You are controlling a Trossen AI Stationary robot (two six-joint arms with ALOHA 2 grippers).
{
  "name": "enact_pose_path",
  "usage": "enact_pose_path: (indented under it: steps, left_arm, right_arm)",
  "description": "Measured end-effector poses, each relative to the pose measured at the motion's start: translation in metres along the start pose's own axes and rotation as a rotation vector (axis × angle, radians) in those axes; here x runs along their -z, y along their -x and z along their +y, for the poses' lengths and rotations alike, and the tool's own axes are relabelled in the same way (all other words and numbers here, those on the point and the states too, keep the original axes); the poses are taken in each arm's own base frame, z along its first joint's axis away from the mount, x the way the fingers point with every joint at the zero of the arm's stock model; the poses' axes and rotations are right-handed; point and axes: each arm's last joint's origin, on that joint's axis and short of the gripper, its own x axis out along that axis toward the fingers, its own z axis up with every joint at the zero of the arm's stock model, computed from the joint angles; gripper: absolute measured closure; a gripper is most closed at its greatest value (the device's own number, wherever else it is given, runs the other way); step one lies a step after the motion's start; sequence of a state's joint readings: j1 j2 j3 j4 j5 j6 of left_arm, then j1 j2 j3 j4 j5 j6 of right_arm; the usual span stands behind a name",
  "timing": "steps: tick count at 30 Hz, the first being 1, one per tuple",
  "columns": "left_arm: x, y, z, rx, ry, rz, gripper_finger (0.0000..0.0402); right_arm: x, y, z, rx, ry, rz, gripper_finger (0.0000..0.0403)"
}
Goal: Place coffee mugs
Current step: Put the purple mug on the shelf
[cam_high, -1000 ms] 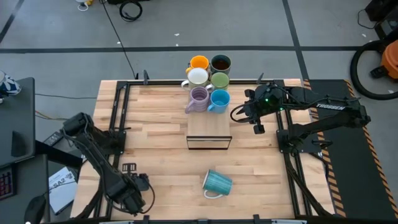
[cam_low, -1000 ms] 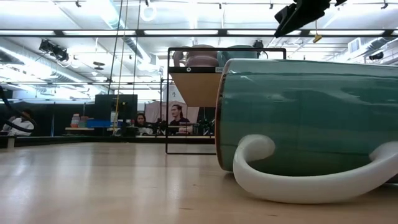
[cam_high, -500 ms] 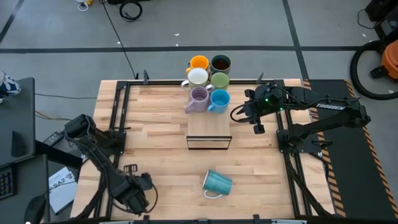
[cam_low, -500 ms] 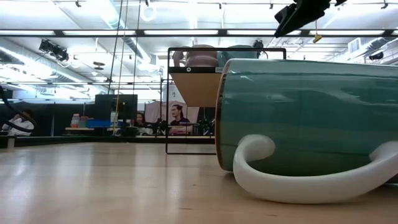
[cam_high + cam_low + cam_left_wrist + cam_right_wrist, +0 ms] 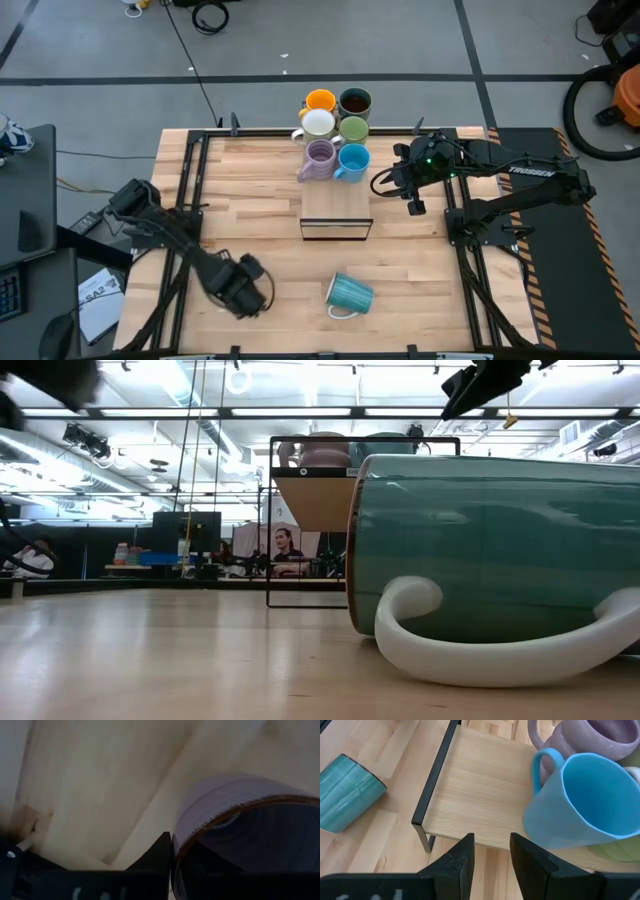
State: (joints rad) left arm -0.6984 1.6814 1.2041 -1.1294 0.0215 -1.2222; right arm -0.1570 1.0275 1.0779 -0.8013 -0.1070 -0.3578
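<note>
Near the table's front-left corner, the left gripper (image 5: 243,290) pinches a lilac mug (image 5: 235,800) by its rim. Next it likely needs carrying to the mug cluster (image 5: 335,130) at the far edge. The right gripper (image 5: 412,196) waits beside that cluster, jaws spread and empty.

We see the teal mug (image 5: 349,294) lying on its side at six o'clock from the shelf (image 5: 337,212); six mugs (image 5: 336,127) cluster at twelve.

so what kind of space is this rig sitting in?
Looks like a large open lab or workshop, not a home. The wooden table stands on grey concrete floor, and the low view shows ceiling strip lights and people at desks behind it.
</note>
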Motion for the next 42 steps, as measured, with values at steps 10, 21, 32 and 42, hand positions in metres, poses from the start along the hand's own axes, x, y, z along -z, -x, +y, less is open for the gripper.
enact_pose_path:
  steps: [10, 21, 32, 42]
  left_arm:
    - [-0.070, 0.001, 0.037, -0.009, 0.160, -0.023, 0.0368]
    - [-0.121, 0.001, 0.083, -0.042, 0.251, -0.052, 0.0369]
    - [-0.134, 0.001, 0.100, -0.046, 0.327, -0.053, 0.0359]
    - [-0.133, 0.001, 0.097, -0.038, 0.262, -0.058, 0.0359]
  right_arm:
    - [0.000, 0.000, 0.000, 0.000, 0.000, 0.000, 0.0272]
    - [0.000, 0.000, 0.000, 0.000, 0.000, 0.000, 0.0272]
    - [0.000, 0.000, 0.000, 0.000, 0.000, 0.000, 0.0272]
    - [0.000, 0.000, 0.000, 0.000, 0.000, 0.000, 0.0273]
